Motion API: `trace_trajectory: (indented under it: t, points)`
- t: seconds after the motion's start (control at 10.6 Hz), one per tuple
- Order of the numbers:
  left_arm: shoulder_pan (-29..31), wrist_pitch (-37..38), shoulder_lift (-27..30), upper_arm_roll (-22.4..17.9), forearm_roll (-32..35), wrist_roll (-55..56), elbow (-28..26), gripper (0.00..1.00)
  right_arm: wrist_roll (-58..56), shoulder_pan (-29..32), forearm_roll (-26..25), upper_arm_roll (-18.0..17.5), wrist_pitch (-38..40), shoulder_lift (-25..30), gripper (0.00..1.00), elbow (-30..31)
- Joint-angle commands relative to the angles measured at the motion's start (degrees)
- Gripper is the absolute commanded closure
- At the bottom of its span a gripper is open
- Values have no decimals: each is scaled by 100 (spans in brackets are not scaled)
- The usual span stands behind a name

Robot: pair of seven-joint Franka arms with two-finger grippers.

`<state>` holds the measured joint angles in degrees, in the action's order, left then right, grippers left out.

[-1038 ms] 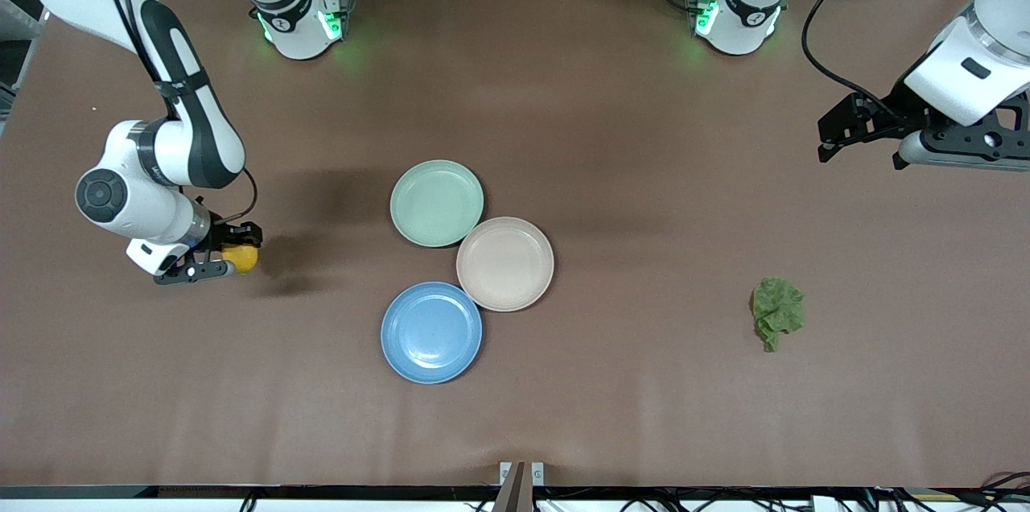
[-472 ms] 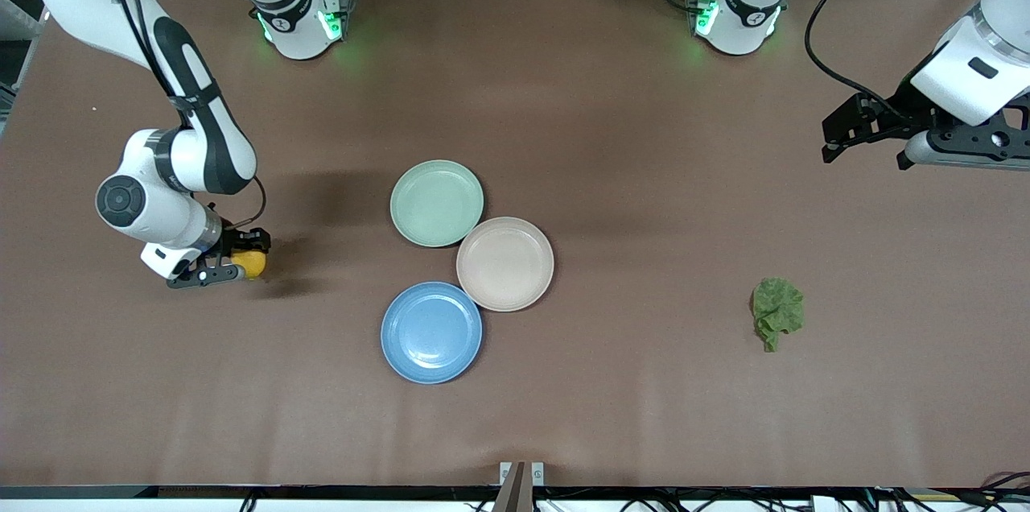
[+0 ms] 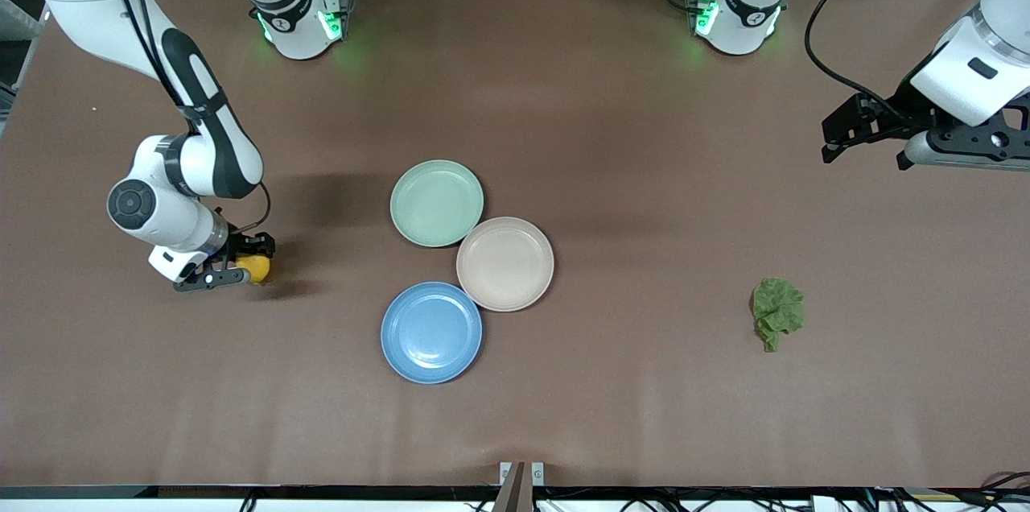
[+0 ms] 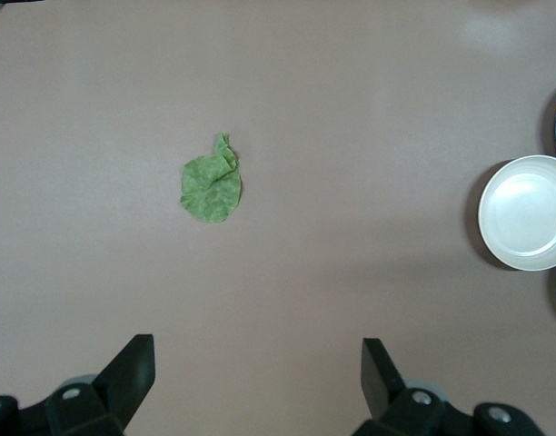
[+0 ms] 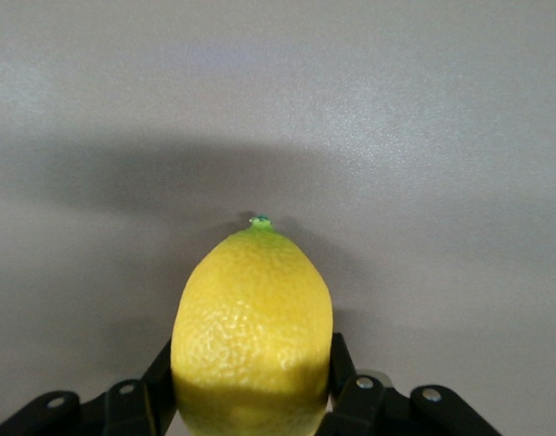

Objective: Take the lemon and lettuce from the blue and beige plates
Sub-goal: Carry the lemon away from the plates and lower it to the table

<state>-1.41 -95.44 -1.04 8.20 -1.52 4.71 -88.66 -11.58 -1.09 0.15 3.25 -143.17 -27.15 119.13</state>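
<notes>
My right gripper (image 3: 245, 261) is shut on the yellow lemon (image 3: 256, 268), low over the table toward the right arm's end; in the right wrist view the lemon (image 5: 252, 331) fills the space between the fingers (image 5: 340, 363). The dark green lettuce (image 3: 777, 311) lies on the bare table toward the left arm's end, also in the left wrist view (image 4: 211, 184). My left gripper (image 3: 865, 143) is open and empty, high over the table's edge at the left arm's end (image 4: 256, 368). The blue plate (image 3: 431, 332) and beige plate (image 3: 505, 263) sit mid-table, both bare.
A pale mint-green plate (image 3: 436, 203) touches the beige plate, farther from the front camera. The beige plate also shows in the left wrist view (image 4: 525, 212). The two arm bases stand along the table's back edge.
My right gripper has moved with the lemon a little toward the plates and lower toward the table. My left gripper held still.
</notes>
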Motion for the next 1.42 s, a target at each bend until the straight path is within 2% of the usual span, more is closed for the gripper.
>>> trace_trajectory:
  t: [0.0, 0.09, 0.19, 0.57, 1.32]
  points:
    - [18, 113, -28, -3, -85, -58, 104, 0, 24, 65, -23, -62, -80, -36, 52, -4]
    - [18, 113, -28, -3, -77, -58, 112, 0, 24, 65, -23, -62, -80, -44, 34, -13]
    - [18, 113, -28, -3, -85, -58, 104, 0, 24, 65, -23, -62, -45, -45, 2, -39]
    - [27, 113, -28, -3, -68, -66, 104, 0, -3, 91, -23, -70, 235, -27, 0, -232]
    - [18, 113, -37, -3, -59, -49, 104, 0, 50, 109, 3, -62, 2511, 35, 0, -1620]
